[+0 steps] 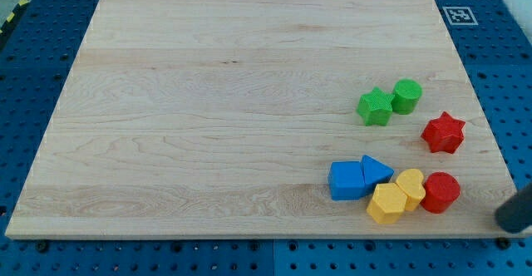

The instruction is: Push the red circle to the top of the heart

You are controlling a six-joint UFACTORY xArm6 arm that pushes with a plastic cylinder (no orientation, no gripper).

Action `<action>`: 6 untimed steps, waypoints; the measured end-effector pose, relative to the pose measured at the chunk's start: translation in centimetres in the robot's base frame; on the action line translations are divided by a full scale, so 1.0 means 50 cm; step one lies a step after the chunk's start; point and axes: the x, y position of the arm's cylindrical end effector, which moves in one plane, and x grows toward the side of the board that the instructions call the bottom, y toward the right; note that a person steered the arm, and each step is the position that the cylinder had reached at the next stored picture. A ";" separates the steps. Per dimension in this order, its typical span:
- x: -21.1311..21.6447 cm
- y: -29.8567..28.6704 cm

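The red circle [440, 192] lies near the board's lower right corner. It touches the right side of a yellow block [411, 185] that looks like the heart. A second yellow block [386, 204], roughly hexagonal, sits against that one's lower left. My tip [504, 219] shows as a dark blurred rod end at the view's right edge, over the board's lower right corner. It is to the right of the red circle, slightly below it, and not touching it.
A blue square [347, 180] and a blue triangle [376, 172] sit left of the yellow blocks. A red star [443, 132] lies above the red circle. A green star [375, 106] and a green circle [406, 96] lie further up. The board's right edge [490, 143] is close.
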 end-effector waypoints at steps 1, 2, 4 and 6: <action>-0.019 -0.066; -0.081 -0.101; -0.155 -0.098; -0.167 -0.141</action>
